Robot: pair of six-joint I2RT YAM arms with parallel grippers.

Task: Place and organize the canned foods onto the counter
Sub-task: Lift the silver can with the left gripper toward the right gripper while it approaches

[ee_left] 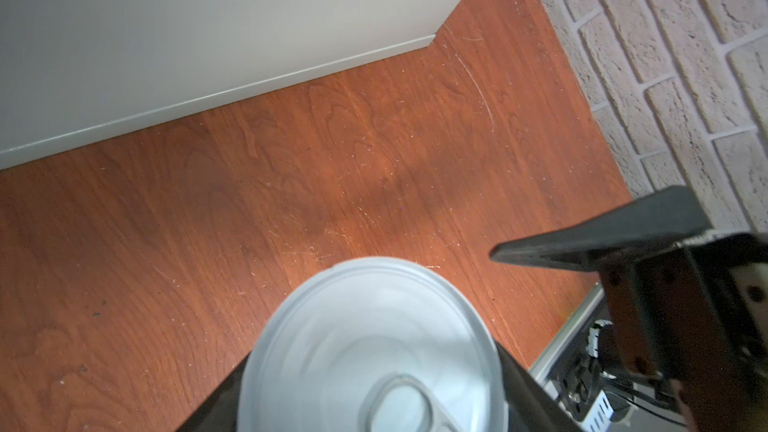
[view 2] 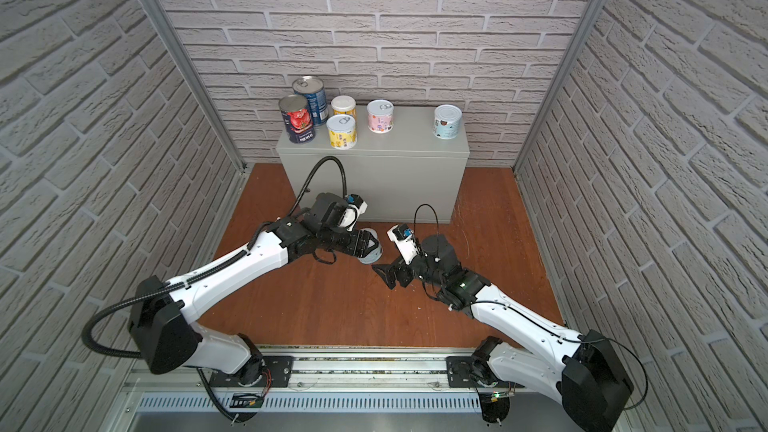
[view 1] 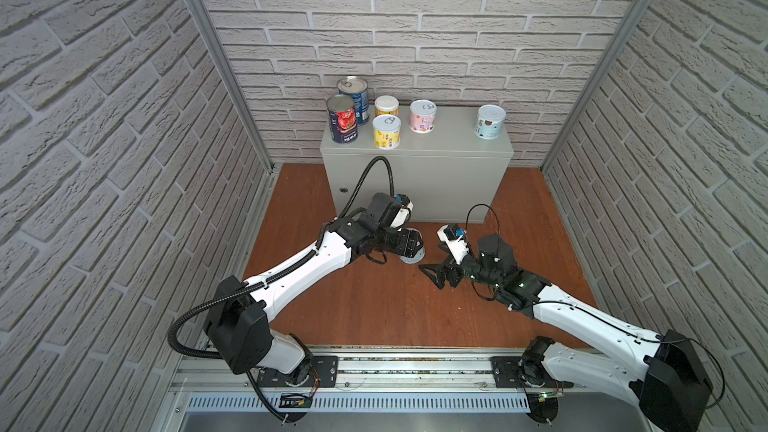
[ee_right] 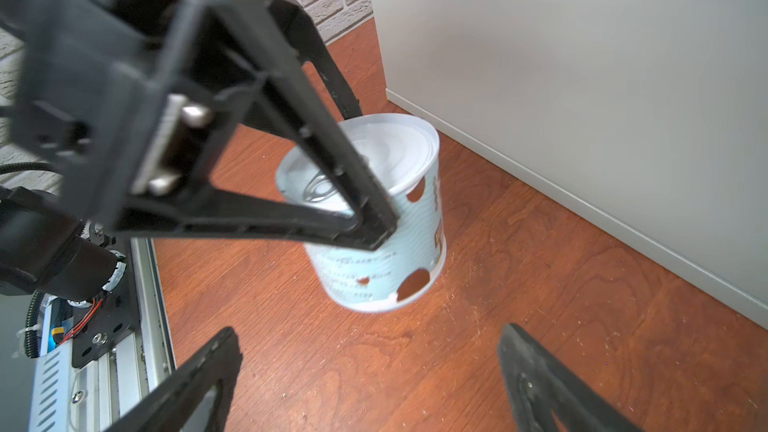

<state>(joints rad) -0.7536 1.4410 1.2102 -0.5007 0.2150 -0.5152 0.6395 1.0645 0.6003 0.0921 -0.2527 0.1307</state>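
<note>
L claw (ee_right: 365, 172) is clamped on the short pale-blue, white-lidded tin can (ee_right: 395, 263), held tilted just in front of the light-grey metal cabinet counter (view 1: 451, 128). R claw (view 1: 430, 276) is spread wide & empty. Can should be gripped by R claw next, then let go by L claw.

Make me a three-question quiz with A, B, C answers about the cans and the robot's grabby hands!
1. Where is the pink can?
A. on the counter
B. on the floor
C. in a gripper

2. How many cans stand on the counter?
A. four
B. six
C. seven

3. What is the left gripper doing?
A. open, holding nothing
B. shut on a pale blue can
C. shut on a yellow can

Answers:
1 A: it stands upright on the grey top.
2 B: both top views show six up there.
3 B: the right wrist view shows it clamping that can's sides.
</note>
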